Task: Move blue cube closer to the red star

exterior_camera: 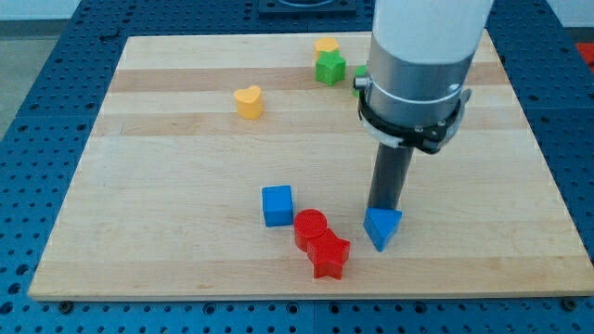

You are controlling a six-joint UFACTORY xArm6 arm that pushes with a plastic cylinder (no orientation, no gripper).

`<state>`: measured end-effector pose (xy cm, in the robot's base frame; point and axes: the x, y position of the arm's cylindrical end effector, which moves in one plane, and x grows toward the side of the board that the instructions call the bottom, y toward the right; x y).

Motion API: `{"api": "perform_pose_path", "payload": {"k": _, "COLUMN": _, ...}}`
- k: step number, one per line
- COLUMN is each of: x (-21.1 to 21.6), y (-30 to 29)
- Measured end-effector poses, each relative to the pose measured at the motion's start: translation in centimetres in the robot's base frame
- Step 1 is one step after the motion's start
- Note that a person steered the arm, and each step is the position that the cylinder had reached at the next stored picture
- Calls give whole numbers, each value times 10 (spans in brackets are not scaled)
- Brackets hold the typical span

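Bench (167, 186) with blocks. The blue cube (277, 205) lay just left of the red cylinder (310, 227), which touched the red star (329, 256) below it. My tip (381, 210) met the blue triangle (383, 227) from above, right of the star. No claw was fitted. Near the view's top: yellow heart (249, 101), green star (329, 68), yellow block (326, 45).

1. My tip (381, 210) is hidden behind the blue triangular block (382, 227), so contact cannot be confirmed.
2. The arm's upper body (422, 46) is cut off by the view's top.
3. A green block (358, 82), up and to the view's left of my tip, is mostly hidden behind the arm; its shape is unclear.
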<state>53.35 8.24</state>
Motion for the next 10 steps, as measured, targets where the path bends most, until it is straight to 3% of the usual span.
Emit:
{"api": "perform_pose_path", "payload": {"k": 2, "x": 30, "y": 0}}
{"api": "perform_pose_path", "payload": {"k": 4, "x": 12, "y": 11}}
{"api": "perform_pose_path", "payload": {"k": 7, "x": -47, "y": -81}}
{"api": "perform_pose_path", "payload": {"k": 8, "x": -47, "y": -134}}
{"api": "perform_pose_path", "payload": {"k": 10, "x": -33, "y": -145}}
